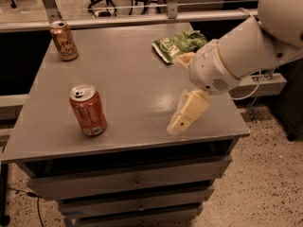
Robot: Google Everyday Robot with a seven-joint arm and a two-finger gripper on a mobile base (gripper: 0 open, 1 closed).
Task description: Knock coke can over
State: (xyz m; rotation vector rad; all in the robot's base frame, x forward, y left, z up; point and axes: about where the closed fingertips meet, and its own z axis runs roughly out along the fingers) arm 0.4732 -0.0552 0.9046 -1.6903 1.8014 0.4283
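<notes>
The coke can is red-orange with white script and a silver top. It stands upright on the grey table, near the front left. My gripper hangs low over the table's front right part, pointing down and to the left. It is well to the right of the can, not touching it and holding nothing. The white arm reaches in from the upper right.
A tan-gold can stands upright at the table's back left corner. A green chip bag lies at the back right, just behind my wrist. The table has drawers below its front edge. A metal rail runs behind it.
</notes>
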